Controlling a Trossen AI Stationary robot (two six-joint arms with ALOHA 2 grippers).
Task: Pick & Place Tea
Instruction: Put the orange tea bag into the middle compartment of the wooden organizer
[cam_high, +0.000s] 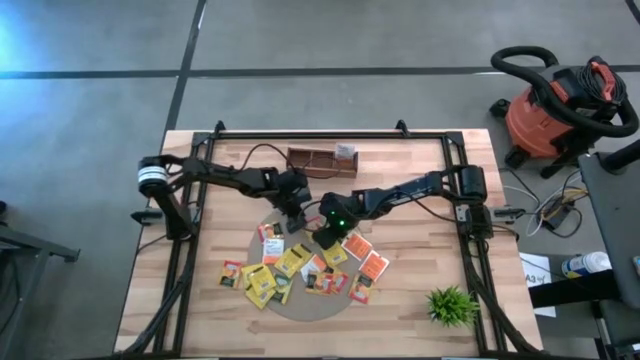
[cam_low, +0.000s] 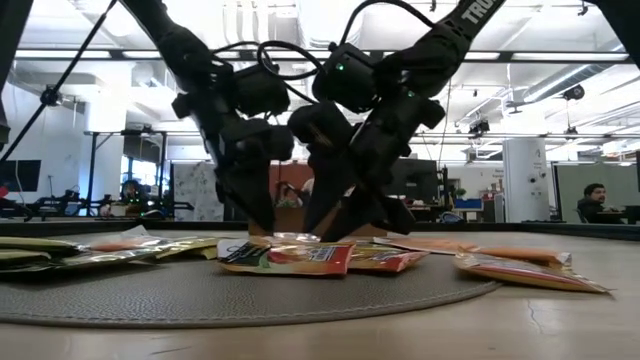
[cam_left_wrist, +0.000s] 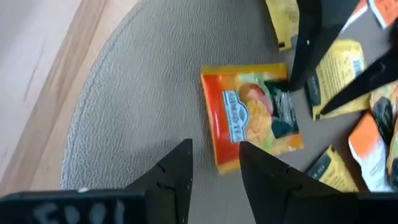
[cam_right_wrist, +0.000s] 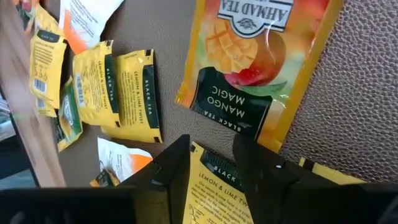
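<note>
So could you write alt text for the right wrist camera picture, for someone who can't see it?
The right gripper hangs with fingers parted over a yellow lemon and lime tea packet on a grey textured mat. Beyond lies an orange mango tea packet, with more yellow packets beside it.

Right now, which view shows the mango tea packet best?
The right wrist view: the mango packet is large at the upper right, label readable. The left wrist view shows it whole but smaller; the high view, tiny; the low view, edge-on.

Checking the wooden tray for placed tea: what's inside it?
The wooden tray shows one pale packet at its right end; other compartments look bare, though shadowed.
</note>
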